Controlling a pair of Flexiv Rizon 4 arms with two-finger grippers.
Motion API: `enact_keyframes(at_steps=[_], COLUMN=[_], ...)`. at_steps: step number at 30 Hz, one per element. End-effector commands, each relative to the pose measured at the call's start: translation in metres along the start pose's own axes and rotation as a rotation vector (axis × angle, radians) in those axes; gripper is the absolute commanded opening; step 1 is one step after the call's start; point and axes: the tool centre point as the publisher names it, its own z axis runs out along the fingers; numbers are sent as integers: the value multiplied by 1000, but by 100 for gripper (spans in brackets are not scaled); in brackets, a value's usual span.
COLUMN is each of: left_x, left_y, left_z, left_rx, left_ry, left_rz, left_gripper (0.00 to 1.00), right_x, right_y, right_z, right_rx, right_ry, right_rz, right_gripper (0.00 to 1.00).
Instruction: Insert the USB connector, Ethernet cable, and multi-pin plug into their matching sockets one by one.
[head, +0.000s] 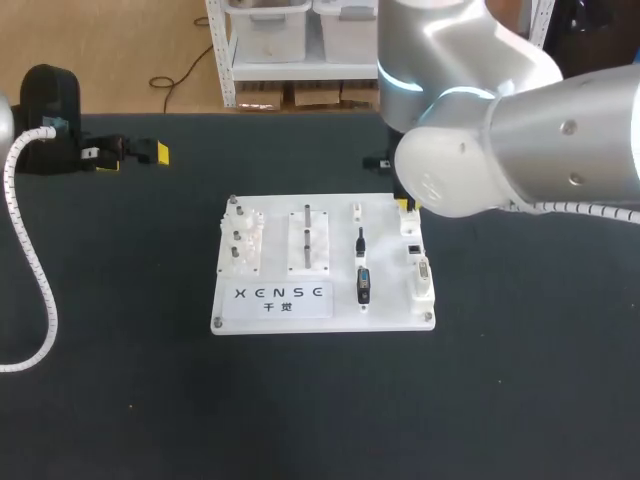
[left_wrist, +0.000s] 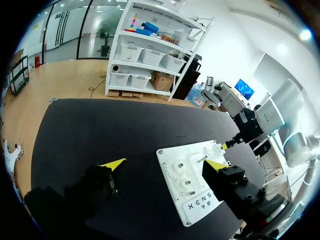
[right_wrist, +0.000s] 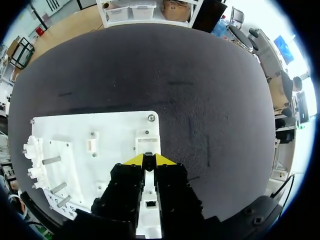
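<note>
Looking down from the head view, I have the right hand (head: 407, 205) at the upper right corner of the white board (head: 390, 292), which lies in the middle of the dark table (head: 520, 380). In the right wrist view the hand is narrow, its yellow tips almost together with a small dark piece pinched between them. I take that piece to be the USB connector (right_wrist: 148, 157), poised right at the white socket block (right_wrist: 147, 143) just ahead of the tips. I cannot tell whether it is seated yet.

The small holder (head: 357, 211) at the top of the board's middle column looks empty, which fits that reading. Below it in that column the Ethernet cable (head: 361, 241) sits in its place, and lower again the multi-pin plug (head: 363, 286). Neither is plugged into its mate. The Ethernet socket (head: 413, 247) and the multi-pin socket (head: 424, 272) stand open in the right column, just beside them.

The left hand (left_wrist: 165, 164) is spread wide and holds nothing, parked in the upper left of the head view, well apart from the board.

By my judgement I am in the first of three insertions, and the other two have not begun.
</note>
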Motion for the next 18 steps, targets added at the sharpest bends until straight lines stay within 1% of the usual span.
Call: enact_keyframes(at_steps=[1, 5, 9, 10, 11, 12, 18], left_x=[0, 0, 0, 0, 0, 0, 0], left_y=[0, 0, 0, 0, 0, 0, 0], left_z=[0, 0, 0, 0, 0, 0, 0], left_rx=[0, 0, 0, 0, 0, 0, 0], left_ry=[0, 0, 0, 0, 0, 0, 0], left_rz=[0, 0, 0, 0, 0, 0, 0], left_gripper=[100, 100, 100, 100, 100, 100, 100], right_x=[-2, -3, -2, -2, -3, -3, -2], right_y=[-1, -3, -4, -3, -3, -3, 0], right_z=[9, 15, 16, 16, 13, 10, -19], right_rx=[6, -11, -9, -8, -6, -6, -14], right_ry=[17, 35, 40, 38, 36, 22, -14], right_rz=[17, 43, 48, 47, 45, 37, 47], right_gripper=[0, 0, 0, 15, 40, 100, 100])
